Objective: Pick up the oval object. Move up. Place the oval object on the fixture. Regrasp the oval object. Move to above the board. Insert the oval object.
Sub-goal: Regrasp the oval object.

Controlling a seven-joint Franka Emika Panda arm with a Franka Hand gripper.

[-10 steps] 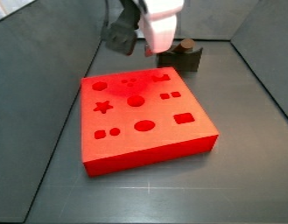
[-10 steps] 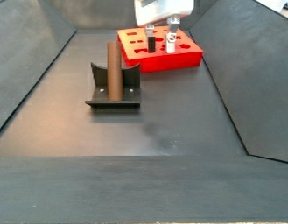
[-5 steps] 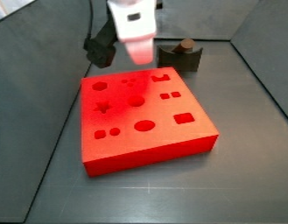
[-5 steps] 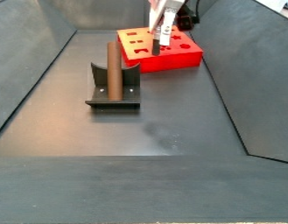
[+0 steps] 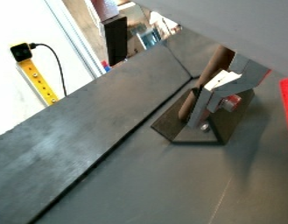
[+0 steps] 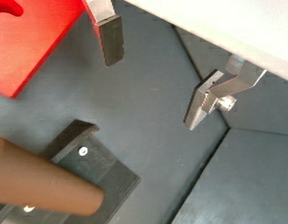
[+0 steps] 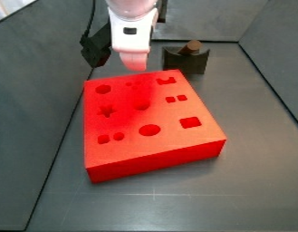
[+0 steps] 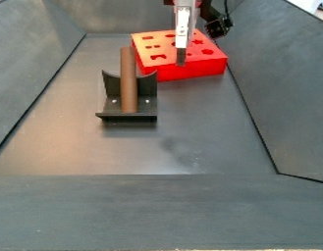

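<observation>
Well, held the white-bodied gripper (image 7: 130, 60) in place over the past second, to one side of the small dark notched fixture (image 7: 191, 62) and above the back of the bright red-orange square board with shaped holes (image 7: 187, 136). Turned it at the wrist too, going by a side view (image 8: 183, 54). Left the jaws spread wide with nothing between the silver fingers (image 6: 108, 35). Still got the small brown oval peg (image 8: 123, 75) lying on the fixture (image 8: 127, 110), well apart from the gripper. Reads like an empty hover over the board, so probably no regrasp yet and no insert until that happens. Can't spot any brand, label or readable writing anywhere, not even on the yellow strip (image 5: 25, 59).
</observation>
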